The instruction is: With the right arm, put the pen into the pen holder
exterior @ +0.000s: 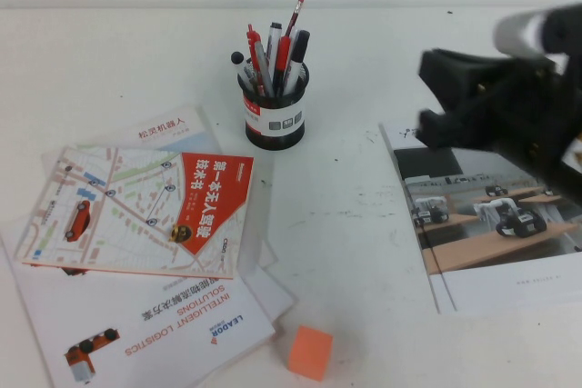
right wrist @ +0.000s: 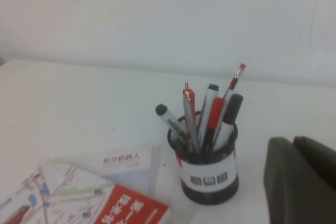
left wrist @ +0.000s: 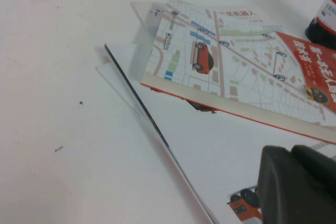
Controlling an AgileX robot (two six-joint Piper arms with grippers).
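Both end effectors beside pen holder point(exterior: 274, 114)

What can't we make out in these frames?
- Grey pen: lower part hidden inside the pen holder, every view.
- Right claw: near the holder, cut off by the right wrist view's edge; blurred in the high view.
- Left claw: over the brochures, cut off by the left wrist view's edge; outside the high view.

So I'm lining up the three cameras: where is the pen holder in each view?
High view: pen holder stands upper centre, full of pens; right gripper hovers to its right.
Left wrist view: only its black base shows at the edge; left gripper is over the papers.
Right wrist view: low centre.
Shared landmark: the map booklet.
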